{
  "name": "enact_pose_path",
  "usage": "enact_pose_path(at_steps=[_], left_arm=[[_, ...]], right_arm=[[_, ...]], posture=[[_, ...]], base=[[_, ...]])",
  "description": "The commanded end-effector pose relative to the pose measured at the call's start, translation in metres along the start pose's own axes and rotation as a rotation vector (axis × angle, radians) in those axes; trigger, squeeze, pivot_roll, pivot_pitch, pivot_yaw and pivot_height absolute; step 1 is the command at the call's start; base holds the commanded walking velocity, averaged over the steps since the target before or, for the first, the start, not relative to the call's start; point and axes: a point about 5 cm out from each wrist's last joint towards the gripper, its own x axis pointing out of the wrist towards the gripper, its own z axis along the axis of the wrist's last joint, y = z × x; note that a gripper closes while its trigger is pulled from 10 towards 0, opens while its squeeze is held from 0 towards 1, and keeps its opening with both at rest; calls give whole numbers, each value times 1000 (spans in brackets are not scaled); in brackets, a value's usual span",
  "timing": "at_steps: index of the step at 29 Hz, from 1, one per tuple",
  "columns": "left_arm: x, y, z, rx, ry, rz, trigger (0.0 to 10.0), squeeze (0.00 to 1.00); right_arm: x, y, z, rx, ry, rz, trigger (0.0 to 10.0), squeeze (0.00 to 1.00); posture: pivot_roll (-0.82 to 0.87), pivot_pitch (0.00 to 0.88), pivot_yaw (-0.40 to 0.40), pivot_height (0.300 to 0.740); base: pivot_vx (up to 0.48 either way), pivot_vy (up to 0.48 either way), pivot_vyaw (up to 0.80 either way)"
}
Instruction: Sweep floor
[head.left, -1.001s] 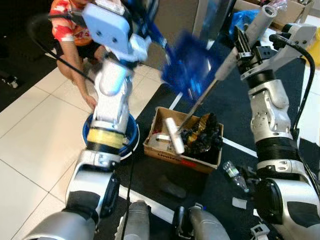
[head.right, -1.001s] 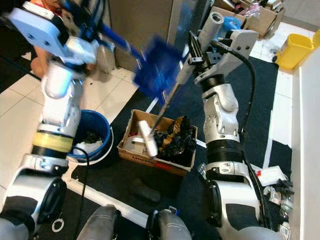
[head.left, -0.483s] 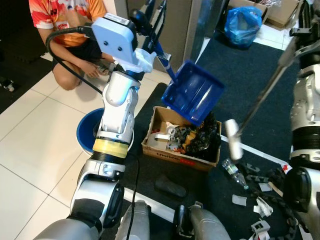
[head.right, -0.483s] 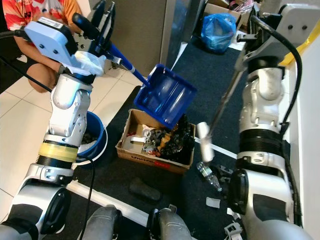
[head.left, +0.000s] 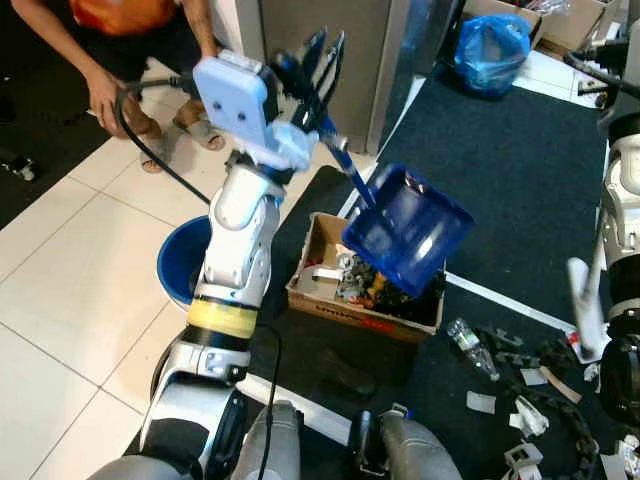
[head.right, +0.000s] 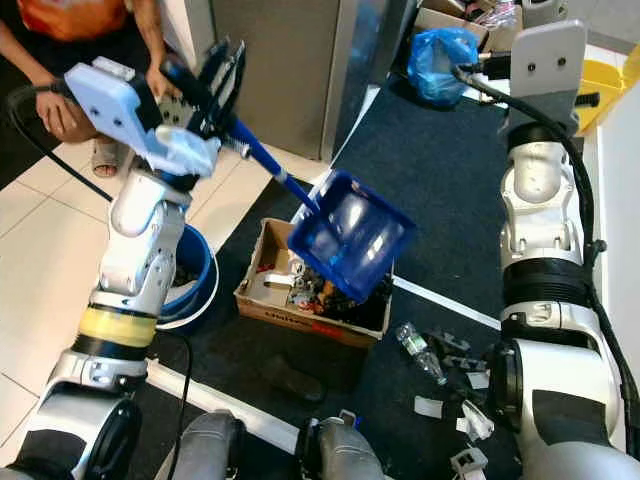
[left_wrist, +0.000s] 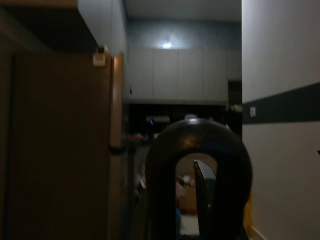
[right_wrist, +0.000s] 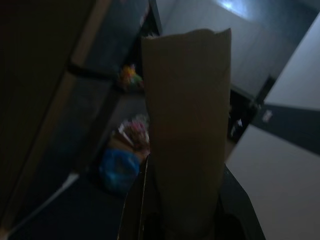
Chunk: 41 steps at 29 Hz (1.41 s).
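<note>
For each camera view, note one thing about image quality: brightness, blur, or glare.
Left eye view: bright, with motion blur on the blue dustpan and the left gripper. Right eye view: sharper, with glare on the dustpan's glossy inside. Left wrist view: very dark, lit by one ceiling glow. Right wrist view: dim and soft, with a blurred brown handle up close.

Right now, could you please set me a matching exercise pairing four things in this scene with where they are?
Things:
1. dustpan
2. bucket
3. bottle
4. blue bag

Places:
A. lying on the dark mat among scraps
B. on the floor beside the left arm
C. far off, at the mat's far end
D. held tilted above the box

Pairs: 1-D, 2-B, 3-A, 4-C
</note>
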Motion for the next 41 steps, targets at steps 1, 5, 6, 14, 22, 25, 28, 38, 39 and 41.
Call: enact_pose_path(at_steps=[1,5,6,14,22,25,28,38,39,41], left_arm=[[3,0,15,-11,-76,17,10000,0],[-4,10,13,-62,-49,79,10000,0],[-5,12,14,-66,-47,84,10000,0],[-8,16,18,-94,-39,103,10000,0],[-5,8,19,-116,-33,87,10000,0],[-4,7,18,-130,-33,91,10000,0],[-4,4,15,-150,-22,90,10000,0],[-11,4,1,-182,31,109,10000,0],[-11,4,1,-183,33,111,10000,0],[-11,4,0,-183,35,112,10000,0]], right_arm=[[-2,-2,-3,-19,11,-5,10000,0],[-12,5,-22,-10,86,11,10000,0],[-14,7,-26,-8,105,12,10000,0],[-24,16,-43,-4,171,34,10000,0],[-27,23,-46,-1,183,46,10000,0],[-28,25,-47,1,186,50,10000,0],[-30,29,-48,5,189,59,10000,0],[-34,43,-50,29,204,95,10000,0],[-35,43,-50,31,203,97,10000,0],[-34,44,-50,33,202,100,10000,0]], posture=[[157,53,-45,740],[166,52,-55,740],[166,52,-55,740],[171,38,-58,740],[171,43,-53,740],[171,38,-53,740],[174,40,-51,740],[174,38,-50,740],[174,38,-50,740],[174,38,-52,740]], base=[[0,0,0],[0,0,0],[0,0,0],[0,0,0],[0,0,0],[0,0,0],[0,0,0],[0,0,0],[0,0,0],[-240,0,0]])
